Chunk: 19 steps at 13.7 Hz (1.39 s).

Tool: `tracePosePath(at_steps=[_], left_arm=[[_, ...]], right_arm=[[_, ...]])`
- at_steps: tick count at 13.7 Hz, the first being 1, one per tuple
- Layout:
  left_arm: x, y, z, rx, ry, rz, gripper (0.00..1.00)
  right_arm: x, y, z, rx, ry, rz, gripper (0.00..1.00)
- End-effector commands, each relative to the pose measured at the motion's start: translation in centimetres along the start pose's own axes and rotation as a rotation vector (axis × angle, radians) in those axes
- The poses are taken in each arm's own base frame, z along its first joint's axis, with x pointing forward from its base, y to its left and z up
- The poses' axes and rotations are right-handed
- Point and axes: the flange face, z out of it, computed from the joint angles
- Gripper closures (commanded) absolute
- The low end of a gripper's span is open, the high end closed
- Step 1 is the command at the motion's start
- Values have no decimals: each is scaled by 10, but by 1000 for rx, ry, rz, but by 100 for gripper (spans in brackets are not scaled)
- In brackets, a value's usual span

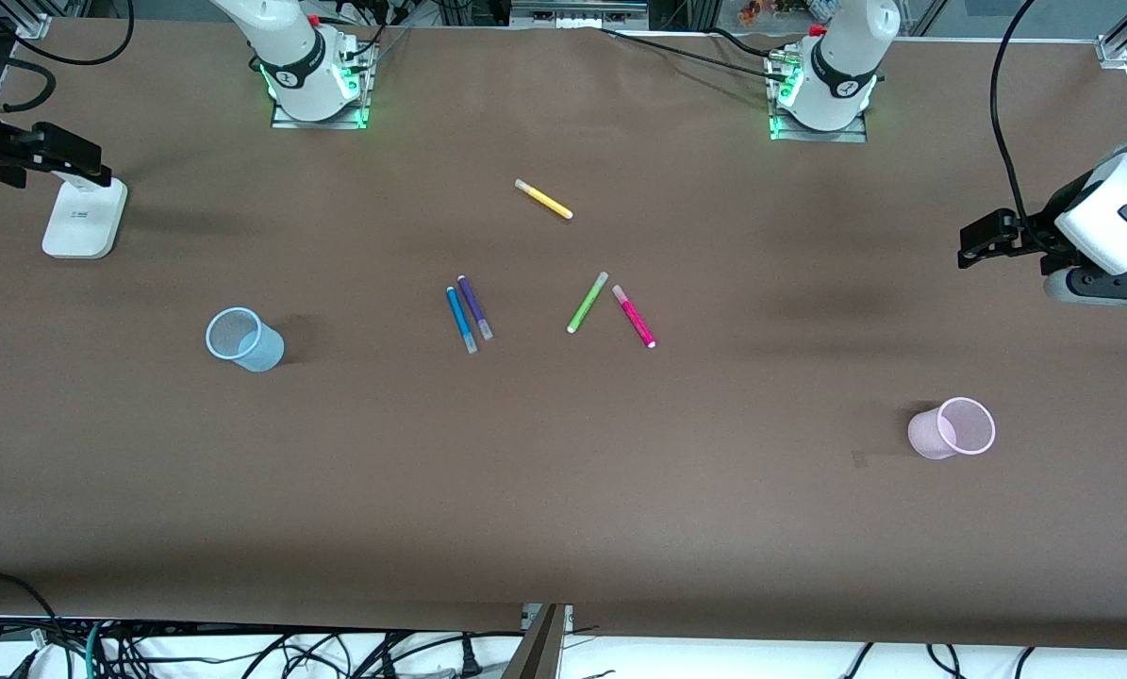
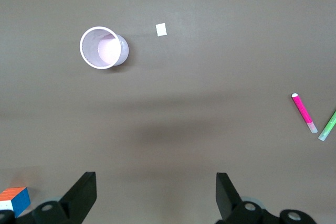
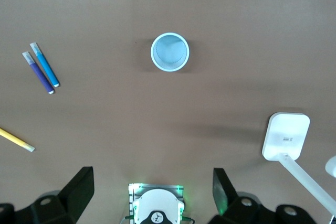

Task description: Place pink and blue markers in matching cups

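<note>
Both markers, pink (image 1: 634,316) and blue (image 1: 460,319), lie mid-table, cups (image 1: 952,428) near opposite ends, left gripper (image 2: 155,195) and right gripper (image 3: 152,190) wide open over the ends.

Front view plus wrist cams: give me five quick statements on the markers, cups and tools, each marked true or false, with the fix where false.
1. The blue marker lies on the table right beside the purple marker. True.
2. The pink marker is already inside the pink cup. False: it lies on the table next to the green marker, and the cup holds nothing.
3. The blue cup stands toward the right arm's end of the table. True.
4. The left tool is shut on a marker. False: it is open, holding nothing.
5. The yellow marker lies nearer the front camera than the others. False: it lies farthest from it.
</note>
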Motion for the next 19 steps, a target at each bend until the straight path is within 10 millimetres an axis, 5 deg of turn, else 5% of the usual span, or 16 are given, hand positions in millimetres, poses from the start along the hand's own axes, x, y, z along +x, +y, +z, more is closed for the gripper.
tracePosePath(at_steps=[1, 3, 6, 10, 12, 16, 19], left_arm=[[1, 4, -5, -18, -7, -7, 0], [0, 3, -1, -19, -19, -9, 0], [-4, 19, -3, -23, -36, -69, 0], [1, 131, 13, -57, -37, -253, 0], [5, 170, 26, -74, -34, -320, 0], [25, 232, 86, -121, -38, -447, 0], [29, 278, 140, -107, -100, -557, 0]], right_arm=[[25, -3, 26, -12, -33, -15, 0], [63, -13, 78, -6, -115, -35, 0], [108, -87, 133, -34, -86, -137, 0], [141, -184, 196, -65, -19, -218, 0], [149, -229, 231, -76, 0, -236, 0], [152, -301, 306, -73, -2, -252, 0], [152, -332, 352, -78, 8, -227, 0]])
